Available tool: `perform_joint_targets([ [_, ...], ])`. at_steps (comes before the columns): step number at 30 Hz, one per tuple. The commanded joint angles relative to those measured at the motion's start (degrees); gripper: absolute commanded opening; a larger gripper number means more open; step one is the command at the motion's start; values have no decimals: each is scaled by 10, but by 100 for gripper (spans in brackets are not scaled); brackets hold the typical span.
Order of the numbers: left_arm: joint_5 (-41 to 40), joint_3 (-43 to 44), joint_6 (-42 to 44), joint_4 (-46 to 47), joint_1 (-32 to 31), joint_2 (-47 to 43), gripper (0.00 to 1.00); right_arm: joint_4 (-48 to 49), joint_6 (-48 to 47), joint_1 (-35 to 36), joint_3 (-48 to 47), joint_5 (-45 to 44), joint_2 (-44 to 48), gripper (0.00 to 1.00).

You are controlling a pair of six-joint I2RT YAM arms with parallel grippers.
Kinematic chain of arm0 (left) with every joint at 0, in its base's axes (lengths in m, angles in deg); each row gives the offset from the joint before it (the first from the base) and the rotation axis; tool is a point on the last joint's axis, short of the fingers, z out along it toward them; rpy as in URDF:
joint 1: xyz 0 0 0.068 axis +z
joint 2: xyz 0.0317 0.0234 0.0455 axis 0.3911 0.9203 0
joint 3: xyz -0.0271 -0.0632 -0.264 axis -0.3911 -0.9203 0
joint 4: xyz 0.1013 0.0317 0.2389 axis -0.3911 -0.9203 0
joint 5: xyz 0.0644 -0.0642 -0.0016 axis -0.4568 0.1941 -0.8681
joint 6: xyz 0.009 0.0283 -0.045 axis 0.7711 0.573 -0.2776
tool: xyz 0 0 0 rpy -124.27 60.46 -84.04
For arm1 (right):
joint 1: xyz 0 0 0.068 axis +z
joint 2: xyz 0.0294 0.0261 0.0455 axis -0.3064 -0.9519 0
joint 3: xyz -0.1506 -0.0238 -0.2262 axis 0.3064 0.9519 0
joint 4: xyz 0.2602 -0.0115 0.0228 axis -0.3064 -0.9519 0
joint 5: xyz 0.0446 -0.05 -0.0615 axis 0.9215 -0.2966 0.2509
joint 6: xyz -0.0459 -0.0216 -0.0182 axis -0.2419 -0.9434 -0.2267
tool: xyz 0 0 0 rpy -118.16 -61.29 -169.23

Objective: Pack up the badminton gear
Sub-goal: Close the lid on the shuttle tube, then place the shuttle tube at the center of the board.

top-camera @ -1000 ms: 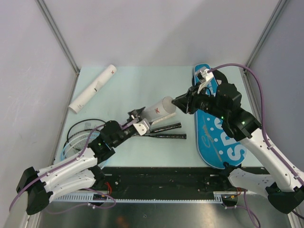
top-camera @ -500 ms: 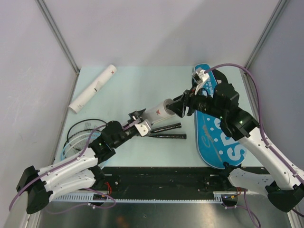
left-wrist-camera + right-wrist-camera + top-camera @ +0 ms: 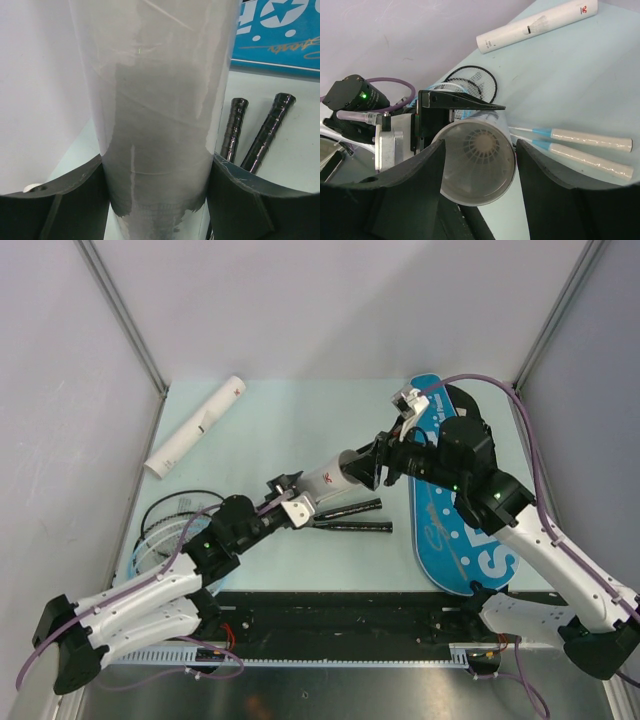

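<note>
My left gripper [image 3: 291, 496] is shut on a white tube [image 3: 328, 478] and holds it tilted above the table; in the left wrist view the tube [image 3: 160, 100] fills the space between both pads. My right gripper [image 3: 370, 467] is open, its jaws on either side of the tube's open end [image 3: 476, 167]. A white shuttlecock [image 3: 482, 145] sits deep inside the tube. Four rackets lie under the tube, heads [image 3: 165, 522] at the left and handles [image 3: 352, 516] in the middle. The blue bag [image 3: 452, 530] lies at the right.
A second white tube [image 3: 196, 426] lies at the back left and also shows in the right wrist view [image 3: 537, 25]. The racket handles [image 3: 590, 145] lie close below the held tube. Grey walls stand on three sides of the table.
My right gripper has moved left toward the tube, so its open jaws now surround the tube's end. The left gripper has kept hold of the tube.
</note>
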Motion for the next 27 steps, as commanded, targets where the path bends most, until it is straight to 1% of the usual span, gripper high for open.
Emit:
perform_joint_targets([
  [1,32,55,-10,84,-10,-34,9,-31,1,8,27,4,-30,63],
  [2,19,61,-8,84,-10,-33,9,-19,3,2,27,0,-23,63],
  [4,-11,65,-8,80,-10,-26,9,8,30,-17,27,-5,11,71],
  [5,-53,72,-1,75,-9,-14,10,39,49,-38,27,-1,26,75],
  [6,-73,77,3,69,-9,-5,10,58,68,-78,27,5,41,84],
  [7,-95,89,7,56,-8,8,10,96,86,-105,27,6,73,86],
  [8,-125,125,22,21,-7,45,10,112,121,-128,27,9,87,88],
  [9,-183,144,28,5,-7,62,11,123,132,-171,26,2,101,96],
  [10,-205,163,36,-10,2,82,12,123,139,-188,27,-11,128,98],
  [11,-217,204,41,-49,12,102,13,114,142,-204,27,-33,142,99],
  [12,-241,230,41,-74,24,151,13,99,138,-224,27,-85,151,100],
  [13,-256,252,41,-87,45,172,13,62,132,-227,27,-110,160,100],
  [14,-260,285,42,-110,57,192,13,43,118,-229,29,-131,161,100],
  [15,-251,299,46,-122,71,235,14,28,109,-229,30,-144,157,100],
  [16,-249,308,54,-126,94,253,15,-1,101,-228,33,-140,153,100],
  [18,-273,336,98,-129,112,301,17,-28,92,-229,47,-132,139,100],
  [19,-287,347,113,-132,134,353,17,-40,91,-230,58,-128,136,100],
  [21,-287,376,146,-132,161,400,17,-43,86,-229,87,-105,130,100],
  [22,-281,387,154,-132,185,448,17,-41,85,-230,95,-98,128,100],
  [24,-292,420,186,-128,206,496,15,-46,81,-231,112,-93,120,100],
  [25,-292,432,195,-126,223,519,14,-50,73,-231,116,-90,116,100],
  [26,-293,456,209,-126,232,563,15,-53,69,-232,121,-90,114,100],
  [27,-297,470,212,-126,247,583,15,-54,66,-233,127,-89,109,100],
])
